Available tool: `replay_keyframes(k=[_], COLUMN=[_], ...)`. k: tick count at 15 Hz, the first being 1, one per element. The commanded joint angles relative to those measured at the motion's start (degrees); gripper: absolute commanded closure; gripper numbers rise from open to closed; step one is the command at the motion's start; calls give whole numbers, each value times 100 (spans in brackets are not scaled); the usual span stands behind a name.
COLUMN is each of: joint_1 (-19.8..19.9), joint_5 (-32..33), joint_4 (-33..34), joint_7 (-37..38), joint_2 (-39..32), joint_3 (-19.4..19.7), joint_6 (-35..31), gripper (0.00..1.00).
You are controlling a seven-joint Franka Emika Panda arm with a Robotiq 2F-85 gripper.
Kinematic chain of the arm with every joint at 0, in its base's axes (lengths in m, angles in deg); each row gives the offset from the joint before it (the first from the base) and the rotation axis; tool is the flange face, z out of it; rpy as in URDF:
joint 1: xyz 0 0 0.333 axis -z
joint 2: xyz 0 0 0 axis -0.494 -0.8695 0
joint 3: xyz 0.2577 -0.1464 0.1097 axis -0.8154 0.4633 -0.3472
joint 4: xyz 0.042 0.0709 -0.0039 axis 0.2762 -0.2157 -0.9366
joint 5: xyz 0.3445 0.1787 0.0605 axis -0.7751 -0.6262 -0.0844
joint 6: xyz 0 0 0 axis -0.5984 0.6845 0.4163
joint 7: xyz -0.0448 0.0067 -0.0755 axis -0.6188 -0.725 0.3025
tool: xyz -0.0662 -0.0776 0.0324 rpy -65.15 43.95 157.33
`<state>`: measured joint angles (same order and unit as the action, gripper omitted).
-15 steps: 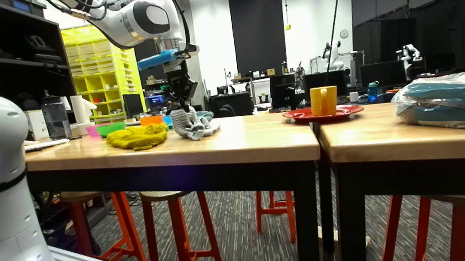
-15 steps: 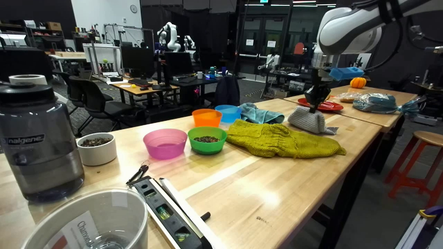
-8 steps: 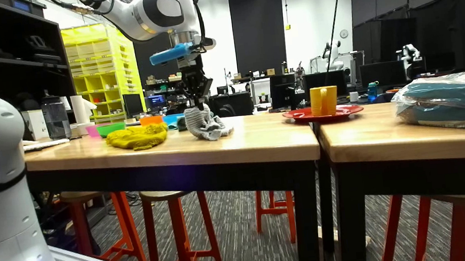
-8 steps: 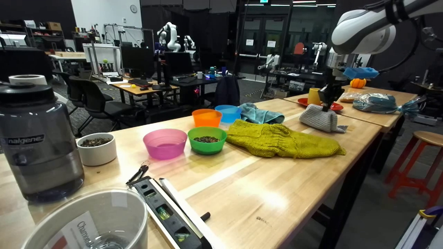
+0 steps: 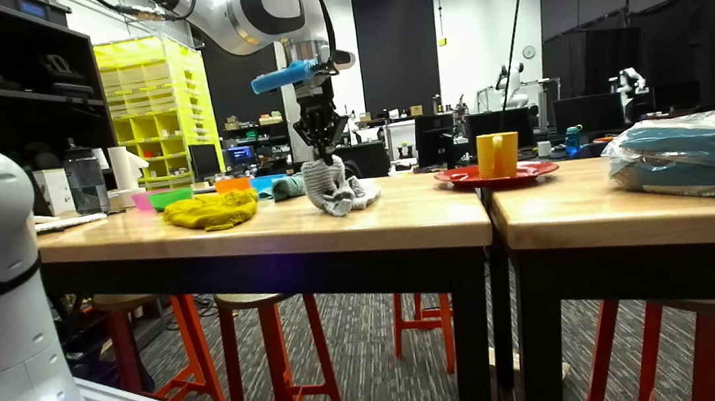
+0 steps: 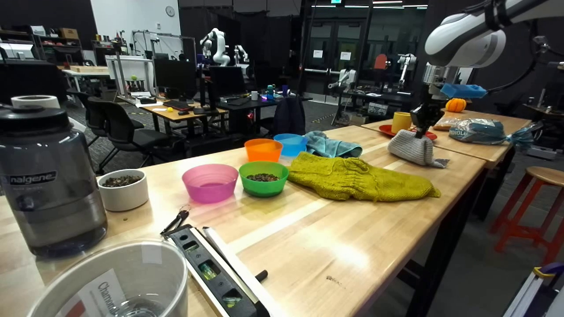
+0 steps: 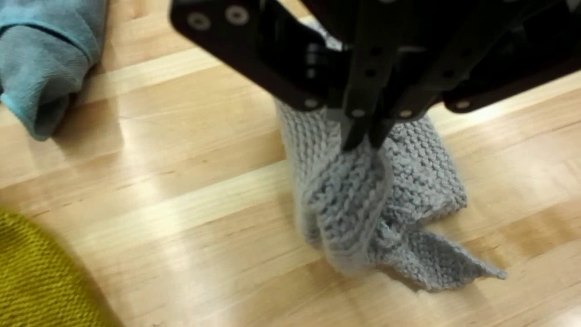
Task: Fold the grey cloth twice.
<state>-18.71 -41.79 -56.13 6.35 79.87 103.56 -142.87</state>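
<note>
The grey cloth [image 7: 345, 213] is a ribbed knit piece, bunched and partly doubled over, on the wooden table. My gripper [image 7: 361, 144] points down at it, and fabric is pinched between its fingertips in the wrist view. A raised fold goes up to the fingers, while the lower part and a pointed corner lie on the wood. In both exterior views the grey cloth [image 5: 338, 192] hangs as a tilted hump below the gripper [image 6: 419, 134]. The stretch of cloth behind the fingers is hidden by the gripper body.
A yellow-green knit heap [image 6: 357, 178] and a bluish towel [image 6: 332, 145] lie nearby. Several bowls, among them an orange bowl [image 6: 263, 150], stand farther along. Beyond the cloth, a red plate [image 5: 448, 176] carries a yellow mug [image 5: 497, 154]. The table's front edge [image 5: 268, 240] runs close by.
The gripper has moved rightward in both exterior views, dragging the grey cloth along the table away from the yellow-green heap. The wrist has turned a little. The grip has stayed the same.
</note>
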Motion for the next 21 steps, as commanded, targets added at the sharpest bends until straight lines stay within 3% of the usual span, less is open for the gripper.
replay_keyframes(k=[1, 21], joint_1=[152, 499], joint_5=[-114, 487], joint_4=[388, 916], joint_7=[-106, 630], joint_2=[-285, -1369], joint_3=[43, 86], joint_6=[256, 21], gripper=[99, 99])
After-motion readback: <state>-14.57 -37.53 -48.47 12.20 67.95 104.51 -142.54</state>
